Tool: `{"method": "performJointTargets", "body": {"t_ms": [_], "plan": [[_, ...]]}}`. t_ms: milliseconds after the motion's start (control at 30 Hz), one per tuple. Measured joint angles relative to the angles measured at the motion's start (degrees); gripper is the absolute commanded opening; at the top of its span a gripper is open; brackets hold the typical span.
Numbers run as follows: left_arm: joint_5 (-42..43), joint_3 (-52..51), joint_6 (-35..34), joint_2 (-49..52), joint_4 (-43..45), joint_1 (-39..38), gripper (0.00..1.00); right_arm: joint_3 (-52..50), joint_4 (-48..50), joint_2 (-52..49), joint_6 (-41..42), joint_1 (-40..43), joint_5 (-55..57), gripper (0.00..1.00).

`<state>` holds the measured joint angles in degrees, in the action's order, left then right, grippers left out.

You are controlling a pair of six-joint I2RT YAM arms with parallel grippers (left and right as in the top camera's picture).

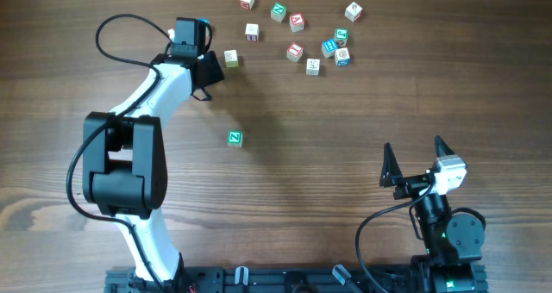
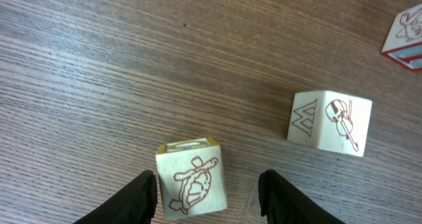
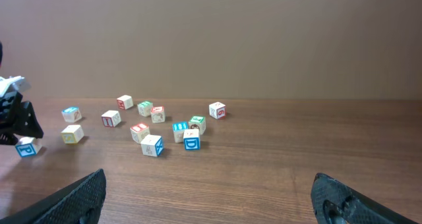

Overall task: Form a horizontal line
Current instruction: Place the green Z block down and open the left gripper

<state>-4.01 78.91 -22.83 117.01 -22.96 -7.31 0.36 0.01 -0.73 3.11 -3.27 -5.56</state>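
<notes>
No straight row of touching cubes shows in any view; all the cubes lie loose. A cream cube with a turtle drawing (image 2: 191, 184) sits on the table between the fingers of my open left gripper (image 2: 208, 194). It is close to the left finger and apart from the right one. In the overhead view this cube (image 1: 230, 58) is at the tips of the left gripper (image 1: 216, 69). A lone green-faced cube (image 1: 235, 138) lies mid-table. My right gripper (image 1: 414, 159) is open and empty at the near right, and in its wrist view (image 3: 211, 197) nothing lies between its fingers.
Several loose letter cubes are scattered at the far side of the table, also seen in the right wrist view (image 3: 158, 128). A cube with an M and a violin (image 2: 330, 122) lies just past the left gripper, and another cube (image 2: 405, 29) is at the frame's corner.
</notes>
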Motion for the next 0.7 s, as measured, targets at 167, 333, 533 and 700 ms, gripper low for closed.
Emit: {"method": "performJointTargets", "body": {"t_ms": [167,333,533,700], "plan": [[0.0,0.0,-0.2,0.0,-1.6,0.2,0.43,0.0,0.0,0.0,0.0,0.0,0.0,1.0],[0.0,0.0,-0.3,0.0,-1.4,0.2,0.39,0.0,0.0,0.0,0.0,0.0,0.0,1.0],[0.0,-0.5,-0.4,0.0,-1.3,0.2,0.4,0.0,0.0,0.0,0.0,0.0,0.0,1.0],[0.0,-0.7,-0.4,0.0,-0.1,0.2,0.3,0.0,0.0,0.0,0.0,0.0,0.0,1.0]]}}
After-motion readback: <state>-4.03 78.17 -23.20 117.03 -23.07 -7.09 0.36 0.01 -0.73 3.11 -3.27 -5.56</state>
